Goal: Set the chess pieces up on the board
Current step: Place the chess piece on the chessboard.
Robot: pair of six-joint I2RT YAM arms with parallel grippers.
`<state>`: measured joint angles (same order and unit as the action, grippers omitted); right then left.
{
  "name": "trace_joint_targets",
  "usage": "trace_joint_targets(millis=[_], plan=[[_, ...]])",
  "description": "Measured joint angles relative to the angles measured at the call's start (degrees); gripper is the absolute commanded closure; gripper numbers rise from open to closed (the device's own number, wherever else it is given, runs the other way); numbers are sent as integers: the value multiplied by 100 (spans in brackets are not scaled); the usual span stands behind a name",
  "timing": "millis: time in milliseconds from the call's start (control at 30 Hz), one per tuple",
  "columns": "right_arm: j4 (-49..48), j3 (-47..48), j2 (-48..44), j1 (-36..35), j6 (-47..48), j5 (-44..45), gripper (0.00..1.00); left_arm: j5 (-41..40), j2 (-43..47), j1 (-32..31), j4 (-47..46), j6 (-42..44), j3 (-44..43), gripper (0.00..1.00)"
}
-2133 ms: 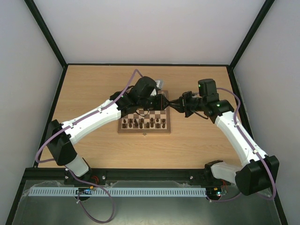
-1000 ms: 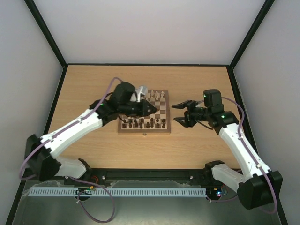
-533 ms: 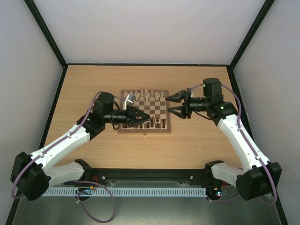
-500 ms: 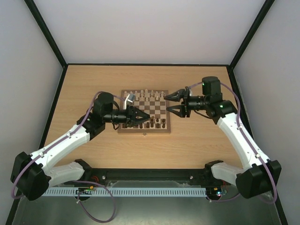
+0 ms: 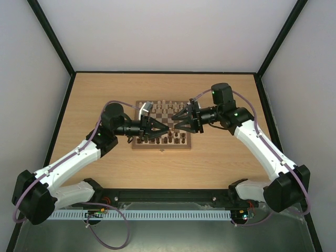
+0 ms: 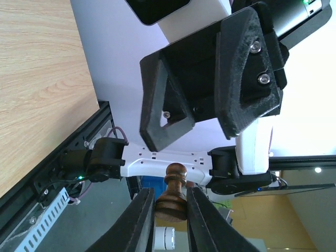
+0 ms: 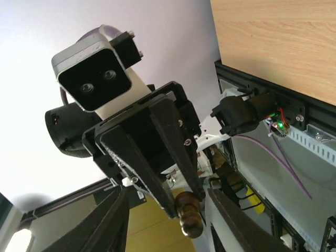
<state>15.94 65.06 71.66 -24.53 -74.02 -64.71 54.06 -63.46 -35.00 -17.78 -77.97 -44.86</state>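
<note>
A: Piece (image 6: 172, 194) is held where?
B: Above the board (image 5: 152, 147), clamped by the left gripper (image 5: 167, 127).
A: And the right gripper (image 5: 177, 126)?
B: Jaws are held part-open around the piece, apparently without contact.

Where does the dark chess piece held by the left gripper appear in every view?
Left wrist: bottom centre, the chess piece clamped in the left gripper.
Right wrist: bottom centre, at the left gripper's tips, between the open fingers of the right gripper.
Top external: too small to make out, where both grippers meet over the board.
Shared landmark: the left gripper, seen in all three.
</note>
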Motion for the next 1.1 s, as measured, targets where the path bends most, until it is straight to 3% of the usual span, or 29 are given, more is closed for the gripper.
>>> trace_joint_targets(millis=[133, 633, 1100], plan=[[2, 125, 68, -39, 76, -190, 66, 48, 2, 9, 2, 2, 4, 81], [809, 254, 157, -229, 914, -468, 66, 269, 7, 179, 157, 59, 94, 81], [918, 90, 153, -251, 946, -439, 70, 273, 144, 229, 203, 129, 94, 81]])
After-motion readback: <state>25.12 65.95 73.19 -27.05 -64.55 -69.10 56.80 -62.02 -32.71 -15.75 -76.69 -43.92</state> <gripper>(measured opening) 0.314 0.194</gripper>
